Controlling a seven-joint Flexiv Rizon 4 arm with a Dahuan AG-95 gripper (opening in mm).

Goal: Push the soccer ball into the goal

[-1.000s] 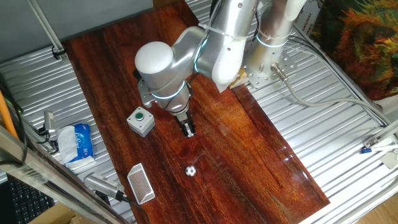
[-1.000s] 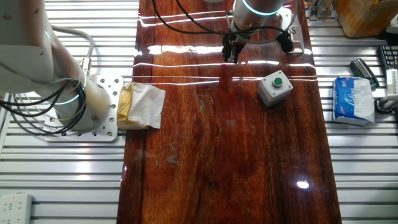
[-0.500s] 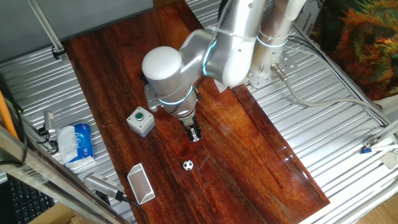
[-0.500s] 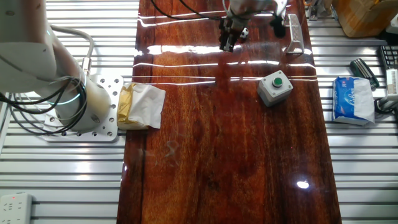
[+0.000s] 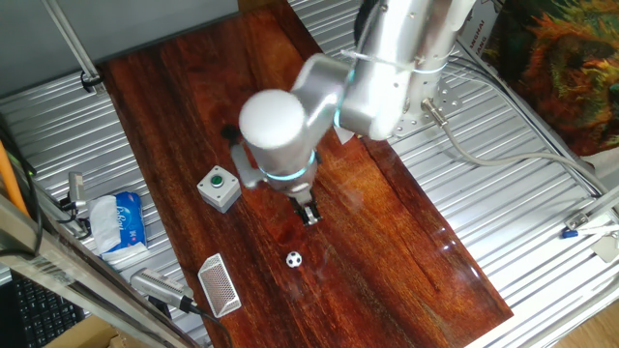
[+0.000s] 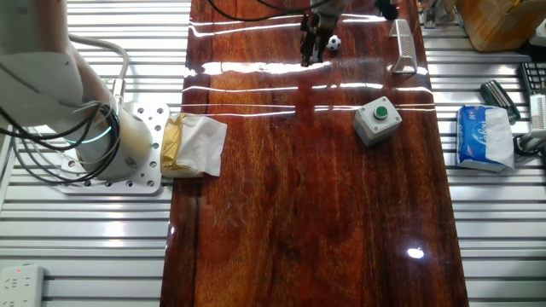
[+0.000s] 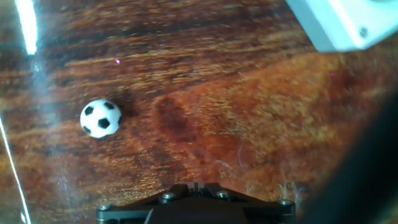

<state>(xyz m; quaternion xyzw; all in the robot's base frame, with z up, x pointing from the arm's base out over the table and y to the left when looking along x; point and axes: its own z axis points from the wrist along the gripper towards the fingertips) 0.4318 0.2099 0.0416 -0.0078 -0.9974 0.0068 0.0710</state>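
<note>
Left of the fingers in one fixed view: a blue-and-white tissue pack (image 5: 121, 220) on the ribbed metal, well apart from them. Next, a grey button box (image 5: 220, 188) with a green button, on the dark wooden table (image 5: 406, 261), off to the left and slightly behind the fingertips. Below that, the goal (image 5: 219, 285), a white frame with fine mesh, standing near the table's front edge, left of and well in front of the fingers. Then the gripper (image 5: 309, 215), pointing down at the wood, fingers drawn close together with barely any gap showing, nothing held between them. Just ahead of the fingertips and slightly to their left, the soccer ball (image 5: 293, 258), apart from them, lying between the fingers and the goal's side of the table but not touching either.

In the other fixed view: a folded paper wad (image 6: 194, 145) on the table's left edge, then the gripper (image 6: 309, 51) at the far end of the table, with the ball (image 6: 333, 42) just beside it.

In the hand view: the ball (image 7: 101, 118) at left on bare wood, clear of the gripper body; closed fingertips visible at the bottom centre.
</note>
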